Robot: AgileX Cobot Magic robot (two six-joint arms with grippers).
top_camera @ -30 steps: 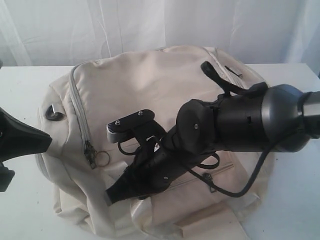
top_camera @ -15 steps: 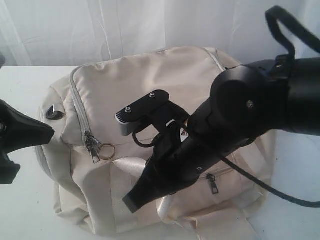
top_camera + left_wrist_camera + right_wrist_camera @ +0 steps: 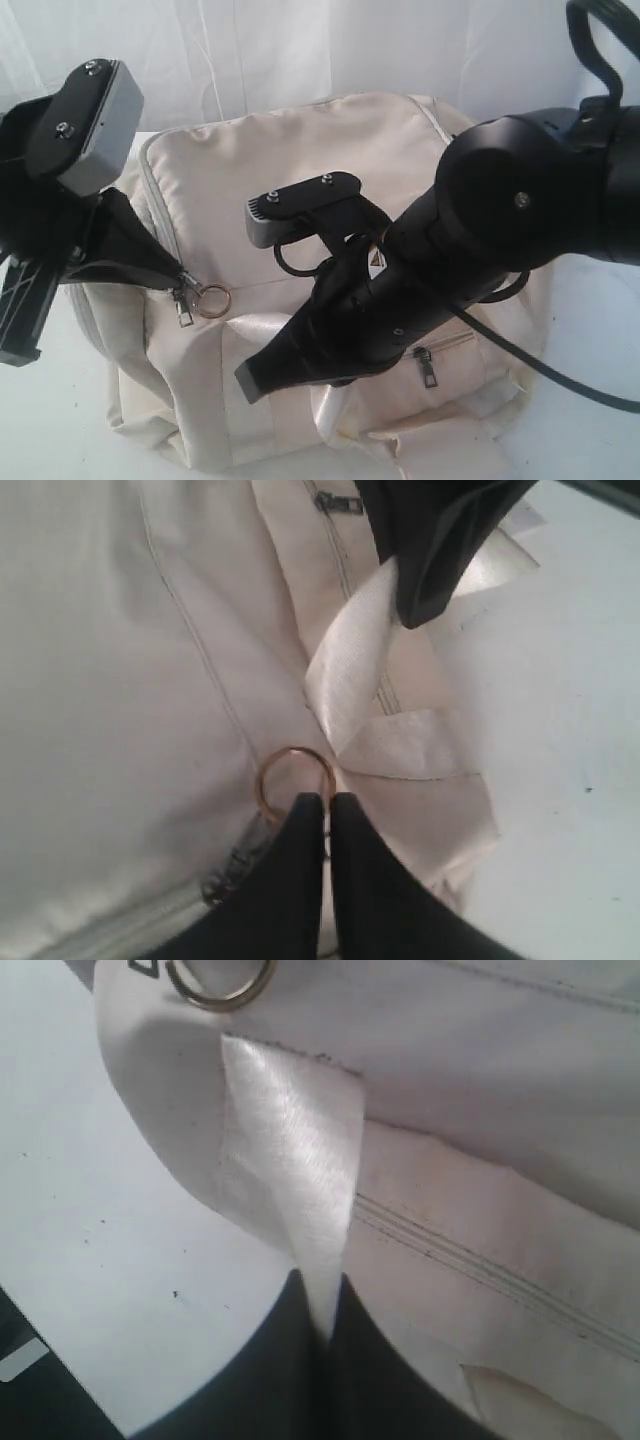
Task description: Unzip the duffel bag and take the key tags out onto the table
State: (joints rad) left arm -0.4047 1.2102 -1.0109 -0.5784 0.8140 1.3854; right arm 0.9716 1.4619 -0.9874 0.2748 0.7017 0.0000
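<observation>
Exterior view: the right arm (image 3: 480, 250) hides much of the cream duffel bag (image 3: 260, 170), which lies on the white desk (image 3: 50, 420).

Left wrist view: the left claw (image 3: 327, 802), pressed together, is near a brass ring (image 3: 292, 749).

Right wrist view: the right claw (image 3: 318, 1292) pinches the satin strap (image 3: 290, 1160).

One duffel bag (image 3: 270, 170) on one table (image 3: 590, 410). Two pincers: the left pincer (image 3: 327, 802) at the bag's 9 o'clock, the right pincer (image 3: 252, 382) at its 6 o'clock. Two zip pulls can be told apart: the main zip pull (image 3: 183, 308) at 8 o'clock, and the pocket zip pull (image 3: 427, 366) at 5 o'clock. One metal ring (image 3: 212, 300), beside the main zip pull. One satin strap (image 3: 258, 330) is sure; its folds hide whether there are more
</observation>
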